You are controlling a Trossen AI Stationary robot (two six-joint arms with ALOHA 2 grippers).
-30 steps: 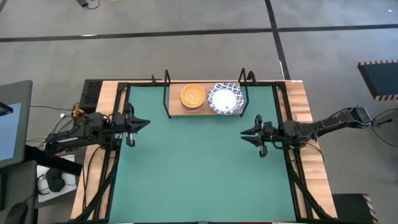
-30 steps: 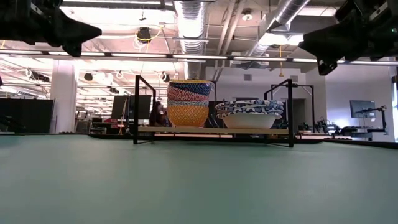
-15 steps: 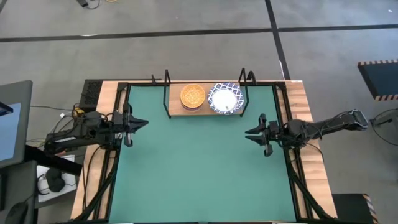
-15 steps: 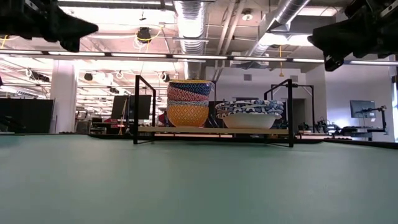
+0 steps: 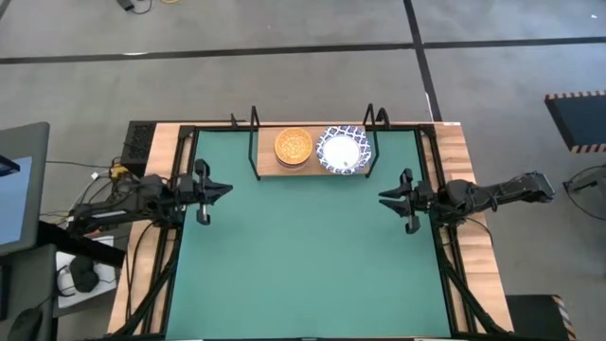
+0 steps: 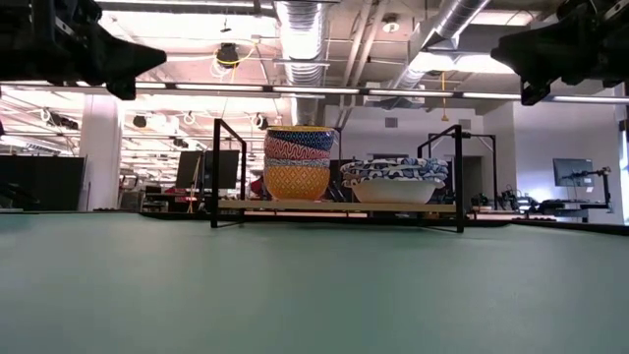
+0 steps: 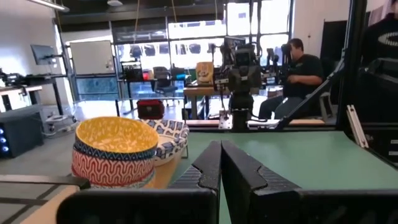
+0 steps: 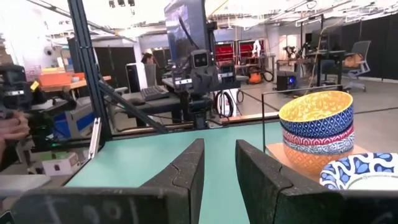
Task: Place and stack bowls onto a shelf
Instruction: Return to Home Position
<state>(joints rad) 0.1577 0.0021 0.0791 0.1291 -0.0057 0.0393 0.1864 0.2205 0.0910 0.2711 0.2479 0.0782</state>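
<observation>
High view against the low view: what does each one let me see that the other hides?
Only the high view shows the whole green mat, both arms at full length, and the insides of the yellow-orange top bowl and the white lattice-rimmed top bowl. Only the low view shows the heights: a coloured stack of four bowls beside a lower white stack, plus ceiling pipes in the room behind. Both show the shelf, its two stacks, and the left gripper and right gripper at either side.
</observation>
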